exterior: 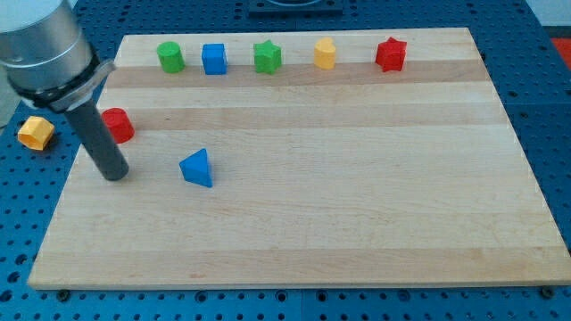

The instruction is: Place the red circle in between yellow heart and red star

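Red circle (118,125): light, stiff, prob slides easy; push its left side. My tip (114,174) just below-left, no jaws, holds nothing.

Along the view's top edge of the counter (357,223) stands a row: green circle (170,56), blue cube (214,59), green star (267,57), yellow heart (325,53), red star (391,54). The gaps in this row are narrow; the one between yellow heart and red star is the widest.

Below the row, the whole middle, right and bottom of the counter lie open. The only things there sit at the view's left: the red circle (118,125), my tip (115,175) just below and left of it, with the rod touching or nearly touching its left side, and a blue triangle (197,168) to the right of the tip, apart from both.

A yellow block (36,132) lies off the counter at the left.
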### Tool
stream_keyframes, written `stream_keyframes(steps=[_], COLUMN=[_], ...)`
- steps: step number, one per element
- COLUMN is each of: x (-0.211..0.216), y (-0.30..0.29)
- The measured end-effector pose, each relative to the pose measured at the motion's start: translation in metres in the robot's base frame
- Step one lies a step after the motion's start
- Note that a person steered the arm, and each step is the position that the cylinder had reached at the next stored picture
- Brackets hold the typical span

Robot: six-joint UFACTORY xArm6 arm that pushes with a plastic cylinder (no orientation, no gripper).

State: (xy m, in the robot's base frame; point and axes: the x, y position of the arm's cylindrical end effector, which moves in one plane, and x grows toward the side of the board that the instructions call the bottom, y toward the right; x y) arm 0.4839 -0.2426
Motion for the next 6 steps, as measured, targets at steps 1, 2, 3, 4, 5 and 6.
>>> stream_keyframes(steps=[1,2,3,4,5,6], x=[0.0,0.002,-0.046,-0.072,-0.073,-0.071], y=[-0.015,-0.044,-0.052,0.016,0.13,0.12])
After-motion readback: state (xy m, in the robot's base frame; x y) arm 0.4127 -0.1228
